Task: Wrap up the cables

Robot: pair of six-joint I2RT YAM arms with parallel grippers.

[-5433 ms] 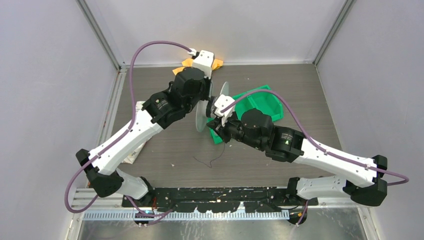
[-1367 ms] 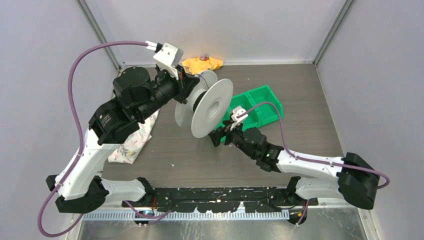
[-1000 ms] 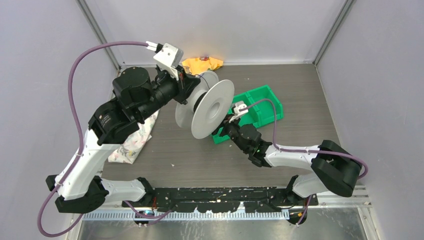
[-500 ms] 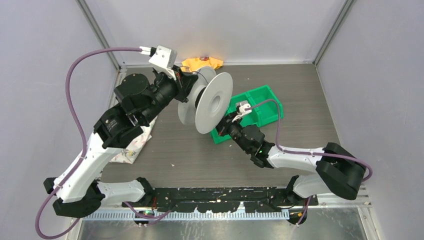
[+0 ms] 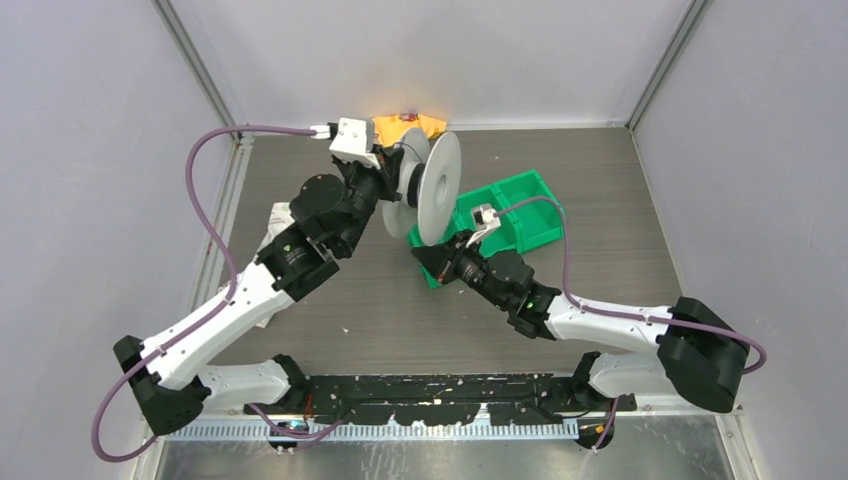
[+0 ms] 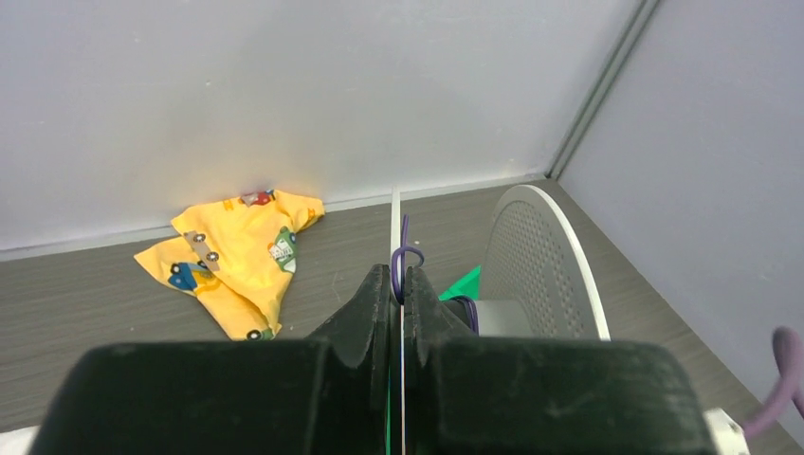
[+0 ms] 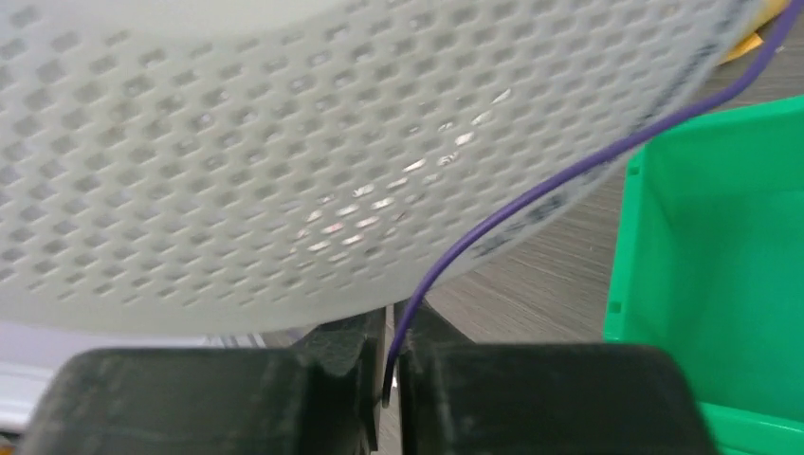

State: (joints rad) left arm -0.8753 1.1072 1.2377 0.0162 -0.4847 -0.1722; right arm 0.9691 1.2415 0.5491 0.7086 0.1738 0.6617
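Note:
The pale spool [image 5: 438,185] hangs above the table, nearly edge-on to the top view. My left gripper [image 5: 398,183] is shut on the rim of its rear flange; in the left wrist view the thin flange edge [image 6: 395,213] runs between the closed jaws of that gripper [image 6: 397,284]. A small loop of the thin purple cable [image 6: 406,254] pokes up just past the fingertips. My right gripper [image 5: 422,256] sits under the spool's front flange [image 7: 284,142]. It [image 7: 391,365] is just letting go of the cable [image 7: 531,199], whose end is still between the jaws and which rises across the perforated flange.
A green bin [image 5: 520,210] stands right of the spool, close behind the right wrist, its wall [image 7: 630,246] beside the jaws. A yellow printed cloth [image 5: 400,125] lies at the back wall. A floral cloth [image 5: 275,215] lies under the left arm.
The left arm has risen, then dropped a little and swung back right, turning the spool back to nearly edge-on. The right gripper stays under the spool's lower edge, its forearm now lying lower.

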